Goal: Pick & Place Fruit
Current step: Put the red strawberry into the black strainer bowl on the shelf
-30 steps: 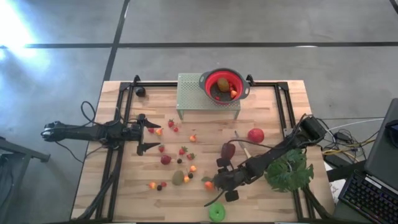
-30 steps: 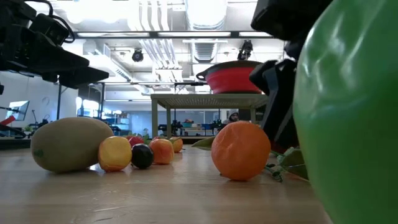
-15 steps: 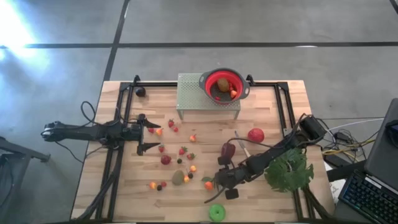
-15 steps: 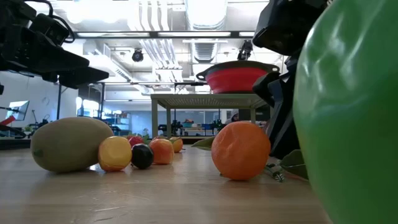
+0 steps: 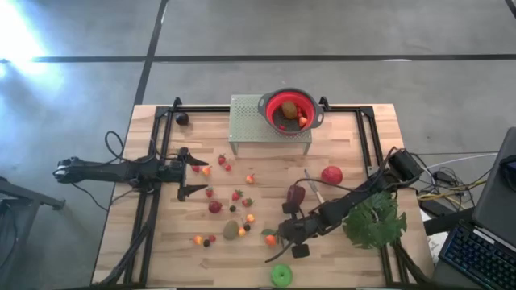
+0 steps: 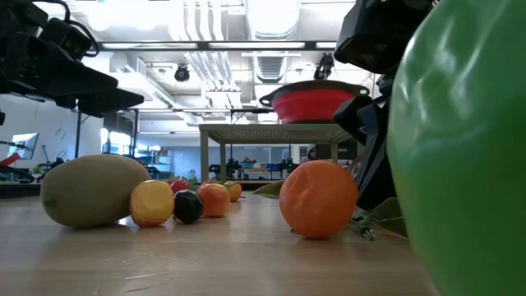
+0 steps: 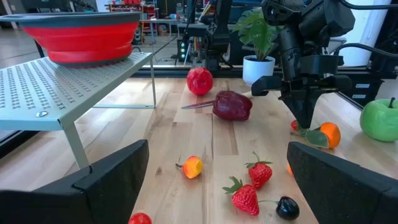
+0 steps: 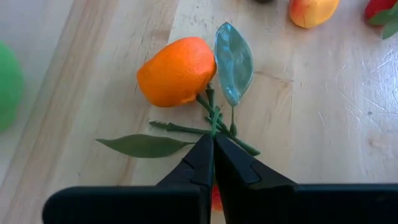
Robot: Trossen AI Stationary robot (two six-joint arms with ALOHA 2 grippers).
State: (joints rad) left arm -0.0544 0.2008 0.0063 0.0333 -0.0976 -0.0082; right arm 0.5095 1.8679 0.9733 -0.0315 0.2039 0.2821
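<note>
The right gripper (image 8: 213, 163) is low over the table's near middle, its two fingers pressed together with the tips on the green stem (image 8: 211, 121) of an orange (image 8: 176, 71); whether the stem is pinched between them cannot be told. Two leaves lie by that stem, one pale (image 8: 234, 61) and one dark (image 8: 144, 145). The orange rests on the wood just beside the fingertips, and a peach-coloured fruit (image 8: 313, 10) lies a little past it.

The left gripper (image 5: 192, 171) hangs over the table's left side, its fingers wide apart and holding nothing.

Fruit is scattered between the two arms. From above, one green apple (image 5: 282, 275) sits at the near edge, one red apple (image 5: 331, 175) right of middle, one maroon fruit (image 5: 296, 194) beside a knife (image 5: 313, 188), and one kiwi (image 5: 231, 230) left of the orange. About six strawberries (image 5: 237, 195) and several small orange pieces and dark berries are spread around them.

A red bowl (image 5: 290, 109) stands on a perforated metal stand (image 5: 250, 121) at the far side, with one kiwi and one orange piece inside. A potted plant stands by the right arm.
</note>
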